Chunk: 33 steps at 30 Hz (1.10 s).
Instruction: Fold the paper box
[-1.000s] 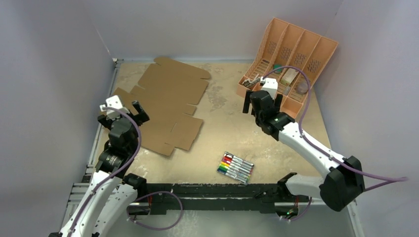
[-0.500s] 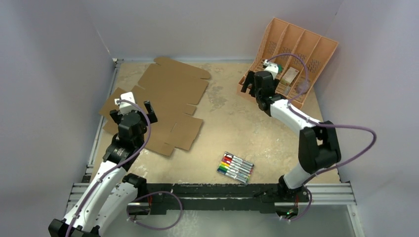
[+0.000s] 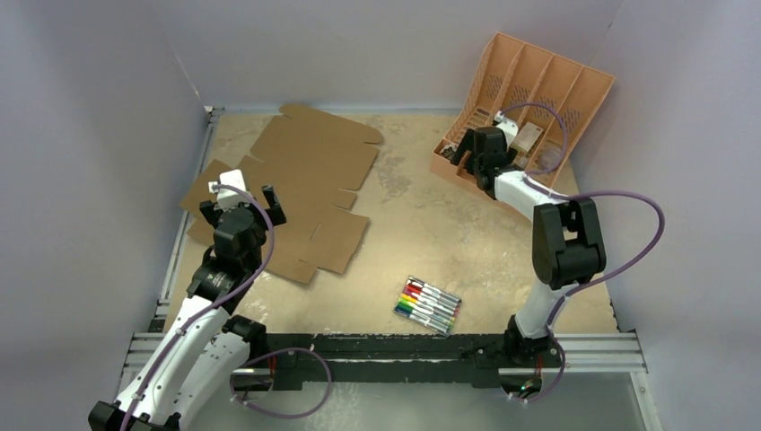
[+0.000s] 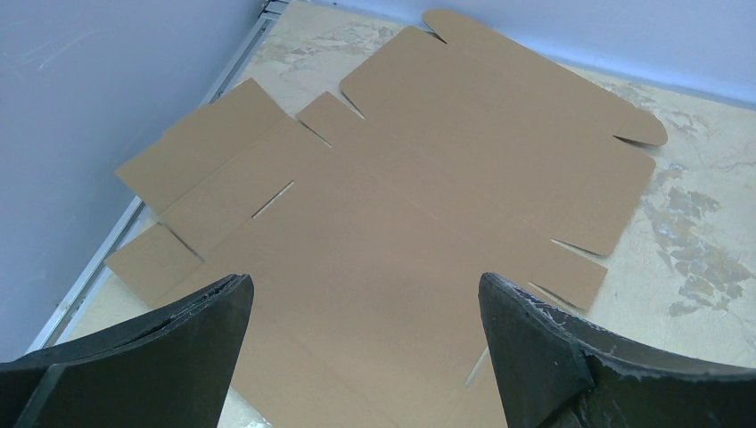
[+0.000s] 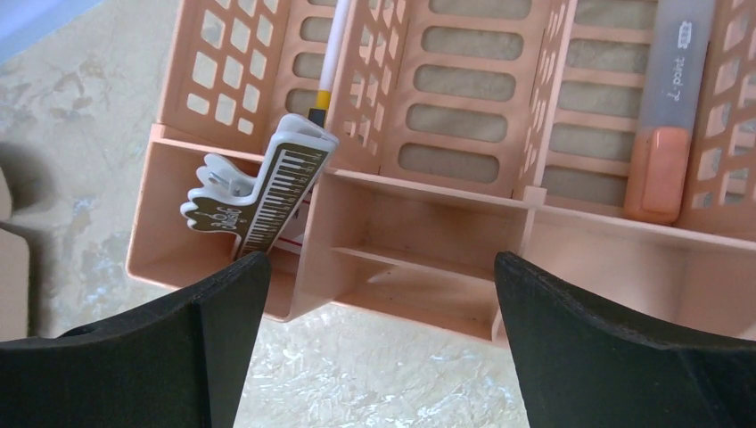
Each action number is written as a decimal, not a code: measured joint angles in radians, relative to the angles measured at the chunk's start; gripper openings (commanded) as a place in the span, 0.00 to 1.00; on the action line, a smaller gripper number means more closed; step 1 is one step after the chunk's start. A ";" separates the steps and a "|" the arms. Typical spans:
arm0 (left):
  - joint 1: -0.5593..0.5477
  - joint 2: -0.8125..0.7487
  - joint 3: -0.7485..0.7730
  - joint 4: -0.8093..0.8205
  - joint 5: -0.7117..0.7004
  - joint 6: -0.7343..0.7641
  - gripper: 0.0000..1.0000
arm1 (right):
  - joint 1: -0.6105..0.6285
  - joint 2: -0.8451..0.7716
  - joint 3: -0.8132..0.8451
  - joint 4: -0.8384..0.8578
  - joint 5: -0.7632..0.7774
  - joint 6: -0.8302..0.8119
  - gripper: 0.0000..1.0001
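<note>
Peach organizer (image 3: 588, 90) held a piano-key clip (image 5: 258, 192) in an end compartment, with a thin white pen (image 5: 332, 53) behind it and a grey pen with peach cap (image 5: 669, 116) in another slot. Right end effector (image 5: 382, 260) hovered just in front of the organizer, jaws wide, empty. Paper box (image 3: 301, 180) lay flat and unfolded on the surface (image 3: 431, 224), well left of the organizer. Left end effector (image 4: 364, 283) hung above it, wide, empty.

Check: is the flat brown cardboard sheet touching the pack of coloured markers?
Apart. Top view shows bare table between the brown cardboard sheet and the coloured markers.
</note>
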 measured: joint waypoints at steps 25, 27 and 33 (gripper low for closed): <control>0.000 0.000 0.000 0.008 0.034 0.004 0.99 | -0.220 -0.319 -0.330 -0.011 0.050 -0.042 0.99; 0.000 -0.001 0.000 0.008 0.037 0.004 0.99 | -0.250 -0.335 -0.335 -0.018 0.067 -0.051 0.99; 0.000 0.008 0.000 0.008 0.044 0.004 0.99 | -0.256 -0.397 -0.335 -0.066 0.077 -0.087 0.99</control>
